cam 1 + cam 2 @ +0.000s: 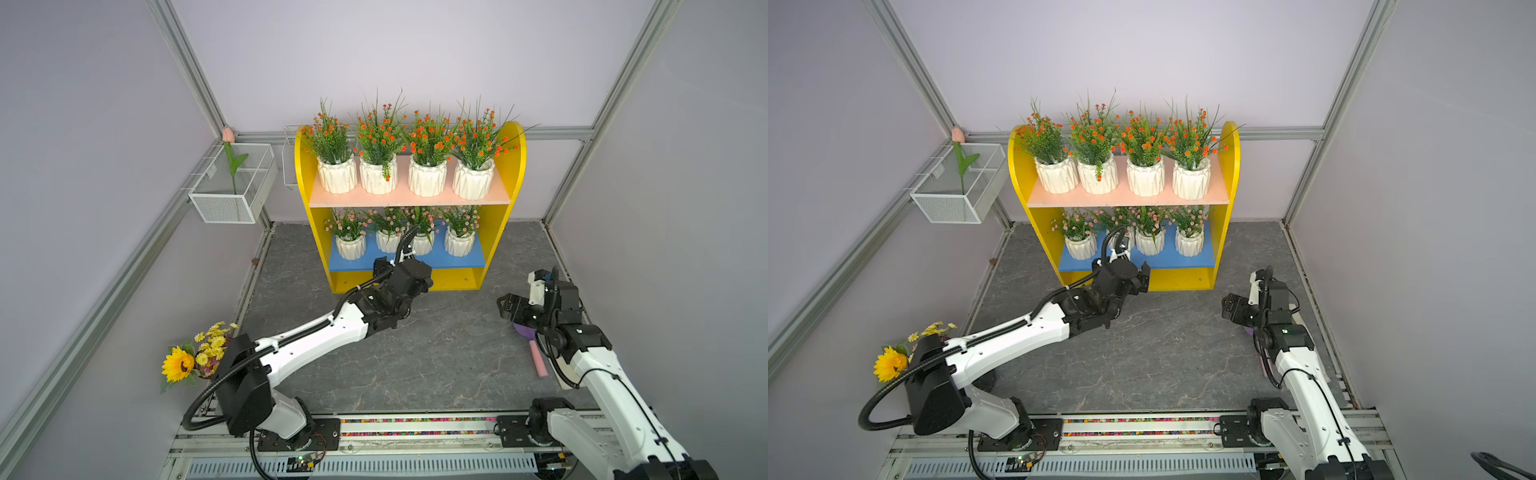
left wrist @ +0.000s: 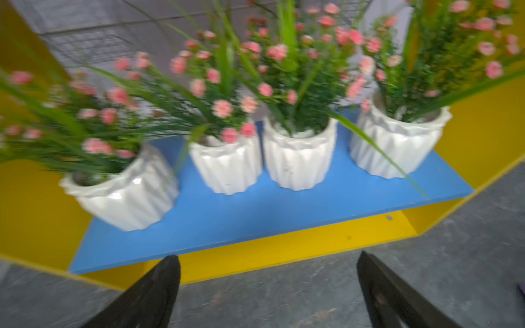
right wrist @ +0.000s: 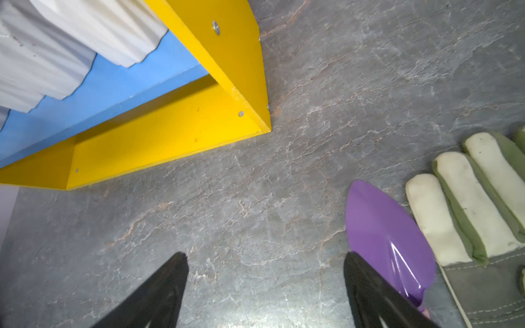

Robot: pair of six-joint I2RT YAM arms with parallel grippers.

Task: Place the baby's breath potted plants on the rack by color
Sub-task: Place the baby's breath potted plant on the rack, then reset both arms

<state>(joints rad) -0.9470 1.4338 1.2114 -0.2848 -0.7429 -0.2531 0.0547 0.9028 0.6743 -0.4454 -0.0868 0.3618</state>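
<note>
Near the rack (image 1: pixel 513 166), claws (image 2: pixel 268 257) (image 3: pixel 265 255) wide, empty

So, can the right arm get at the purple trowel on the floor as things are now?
Probably yes. The right hand is open and hangs right by the purple trowel, and nothing lies on its blade. The glove lies beside the trowel, not across it, so the way looks free.

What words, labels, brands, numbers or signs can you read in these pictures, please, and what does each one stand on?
No readable text anywhere.
White pot: small dark marks on its side, too blurred to read.
Wire basket: a pale patch at its rim, perhaps a tag, too small to read.
Rack, purple trowel, glove: no print shows.
</note>
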